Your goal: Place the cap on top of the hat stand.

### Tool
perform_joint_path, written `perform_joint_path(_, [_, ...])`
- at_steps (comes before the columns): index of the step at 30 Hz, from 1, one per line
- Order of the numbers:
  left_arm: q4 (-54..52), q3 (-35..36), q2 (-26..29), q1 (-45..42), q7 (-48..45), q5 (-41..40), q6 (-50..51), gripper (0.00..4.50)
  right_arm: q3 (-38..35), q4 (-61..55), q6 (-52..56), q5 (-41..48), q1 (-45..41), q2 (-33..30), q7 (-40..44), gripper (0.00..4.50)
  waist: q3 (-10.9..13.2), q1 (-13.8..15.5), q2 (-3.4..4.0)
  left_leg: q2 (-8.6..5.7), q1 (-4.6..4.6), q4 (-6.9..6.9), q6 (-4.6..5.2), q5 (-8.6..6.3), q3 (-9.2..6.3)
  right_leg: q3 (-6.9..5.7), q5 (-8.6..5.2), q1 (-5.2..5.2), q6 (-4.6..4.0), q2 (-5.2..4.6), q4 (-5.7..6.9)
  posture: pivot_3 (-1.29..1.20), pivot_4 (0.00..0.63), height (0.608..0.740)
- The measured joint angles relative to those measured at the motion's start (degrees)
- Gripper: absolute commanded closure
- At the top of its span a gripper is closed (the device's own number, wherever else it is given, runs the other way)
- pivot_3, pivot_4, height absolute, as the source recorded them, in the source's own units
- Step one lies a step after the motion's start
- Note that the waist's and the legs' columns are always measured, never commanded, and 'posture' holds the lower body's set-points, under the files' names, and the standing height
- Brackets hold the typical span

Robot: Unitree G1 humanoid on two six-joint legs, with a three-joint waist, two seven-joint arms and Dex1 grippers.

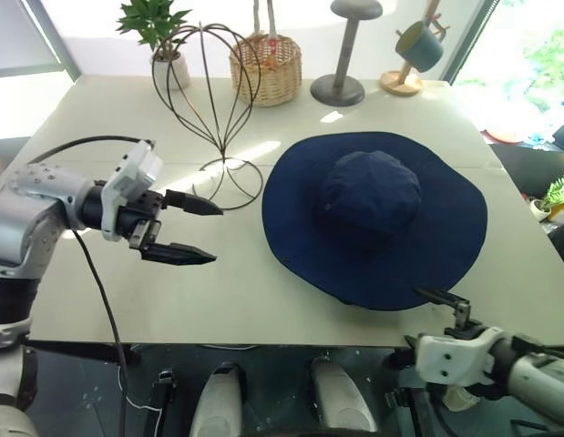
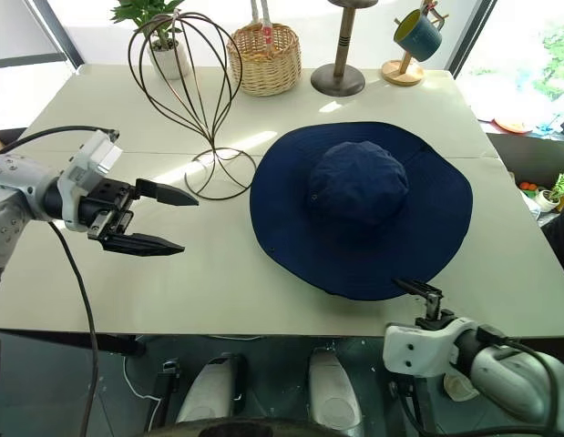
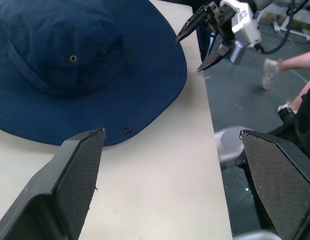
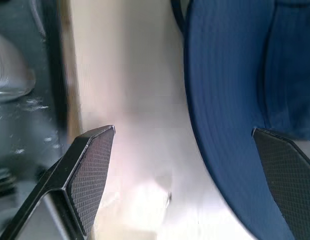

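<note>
The navy wide-brimmed cap (image 1: 373, 214) lies crown up on the cream table (image 1: 99, 300), right of centre. The wire hat stand (image 1: 209, 91) rises just left of it, its looped base (image 1: 229, 182) close to the brim. My left gripper (image 1: 216, 234) hovers open over the table, left of the cap and in front of the stand's base, pointing toward the brim. My right gripper (image 1: 443, 299) is open at the table's front edge, beside the cap's near brim. In the right wrist view one finger (image 4: 290, 170) overlaps the brim. Neither gripper holds anything.
Along the table's far edge stand a potted plant (image 1: 158, 36), a wicker basket (image 1: 266, 68), a grey post with a disc top (image 1: 341, 55) and a wooden mug tree with a teal mug (image 1: 418, 45). A person's foot (image 3: 270, 72) is on the floor beyond the table.
</note>
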Motion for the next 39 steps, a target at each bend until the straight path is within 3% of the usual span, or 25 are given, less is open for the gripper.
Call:
perform_joint_path(8, [0.2, -0.1, -0.3, -0.1, 0.6, 0.0, 0.2, 0.00, 8.3, 9.3, -1.8, -12.2, -8.7, 3.2, -15.0, 0.02, -0.4, 0.0, -0.60, 0.02, 0.04, 0.00, 0.00, 0.00, -0.01, 0.00, 0.03, 0.03, -0.05, 0.01, 0.00, 0.00, 0.150, 0.740])
perform_joint_path(16, [0.3, 0.6, -0.3, -0.1, 2.3, -0.2, 1.1, 0.00, 13.9, 18.9, -1.5, -16.0, -18.4, 3.2, -21.8, 0.02, -0.8, -0.3, -1.24, 0.05, 0.24, 0.03, 0.00, 0.00, 0.00, 0.00, 0.12, 0.24, -0.21, 0.01, -0.04, 0.00, 0.150, 0.740])
perform_joint_path(18, [0.2, 0.8, -0.3, -0.1, 2.7, -0.4, 1.4, 0.00, 14.9, 20.1, -1.4, -15.7, -19.2, 3.2, -21.9, 0.80, -0.9, -0.7, -1.46, 0.07, 0.34, 0.02, 0.00, 0.00, 0.00, 0.00, 0.14, 0.33, -0.23, 0.01, -0.04, 0.00, 0.150, 0.740])
perform_joint_path(23, [-1.2, 2.2, -0.3, 0.0, 4.1, -1.2, 2.2, 0.00, 16.9, 22.2, -1.3, -14.9, -19.4, 3.1, -21.6, 3.33, -0.9, -1.3, -1.45, 0.07, 0.41, -0.01, 0.00, 0.00, 0.00, 0.00, 0.14, 0.41, -0.24, 0.00, -0.09, 0.00, 0.150, 0.740])
perform_joint_path(26, [-2.0, 2.3, -0.3, 0.6, 5.1, -1.3, 2.8, 0.00, 17.3, 22.4, -0.8, -14.0, -19.7, 2.8, -20.9, 4.23, -0.9, -1.4, -1.42, 0.07, 0.41, -0.03, 0.00, 0.00, 0.00, 0.00, 0.14, 0.40, -0.23, 0.00, -0.08, 0.00, 0.150, 0.740])
perform_joint_path(31, [-2.7, 3.7, -0.3, 2.2, 6.7, -1.9, 3.8, 0.00, 16.2, 22.0, 3.6, -8.1, -20.5, 3.9, -17.6, 4.49, -0.9, -1.2, -1.39, 0.07, 0.35, -0.04, 0.00, 0.00, 0.00, -0.01, 0.13, 0.38, -0.23, 0.00, -0.13, 0.00, 0.150, 0.740])
perform_joint_path(34, [-3.3, 5.2, -0.3, 3.3, 8.4, -2.4, 4.1, 0.00, 13.0, 19.3, 9.9, 2.2, -22.0, 6.7, -12.7, 4.49, -0.6, -1.2, -0.91, 0.05, 0.14, -0.01, 0.00, 0.00, 0.00, -0.01, 0.14, 0.24, -0.22, -0.02, -0.13, 0.00, 0.150, 0.740])
perform_joint_path(39, [-4.3, 8.3, -0.4, 5.2, 12.1, -3.1, 4.4, 0.00, 5.4, 13.9, 18.9, 16.1, -28.0, 4.8, -5.5, 4.49, -0.3, -0.9, -0.54, 0.05, 0.05, -0.08, 0.01, 0.00, -0.07, -0.04, 0.08, 0.10, -0.09, 0.03, -0.07, 0.00, 0.150, 0.740])
